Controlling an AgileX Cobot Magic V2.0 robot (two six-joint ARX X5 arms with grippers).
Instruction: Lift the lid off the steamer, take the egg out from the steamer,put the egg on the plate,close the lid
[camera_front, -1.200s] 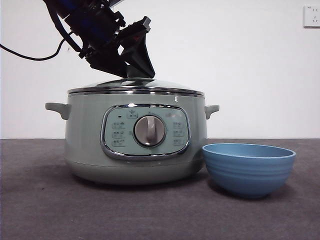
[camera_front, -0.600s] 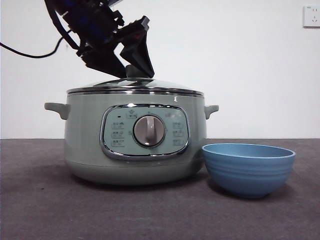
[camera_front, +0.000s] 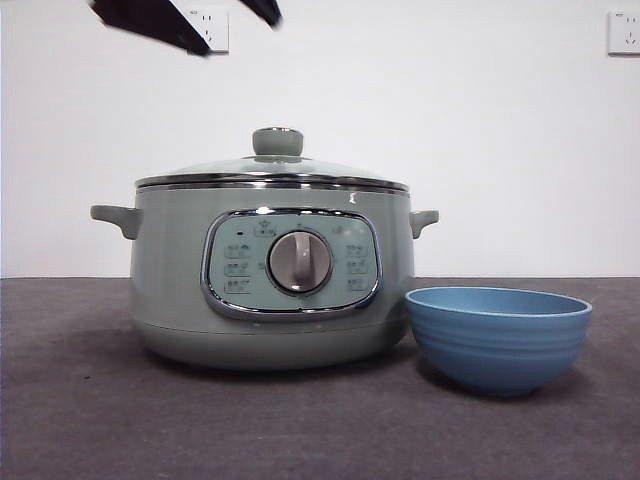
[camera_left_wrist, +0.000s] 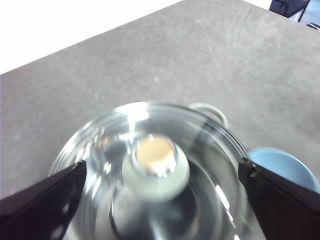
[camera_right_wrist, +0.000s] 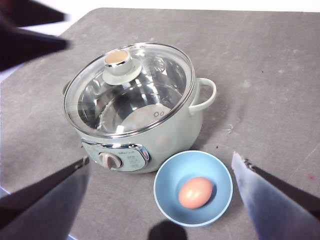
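Lid (camera_front: 272, 170) sits shut on steamer (camera_front: 270, 280); left hand (camera_left_wrist: 160, 200) hangs above, spread wide, holding nothing.

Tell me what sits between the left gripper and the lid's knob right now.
Nothing. In the left wrist view the left gripper, jaws open, hangs above the knob of the lid. The front view shows only bare wall between them.

Open air above lid (camera_front: 270, 170) knob, left claw (camera_left_wrist: 160, 200) spread high overhead, plate (camera_front: 498, 338) just beside steamer (camera_front: 270, 280)
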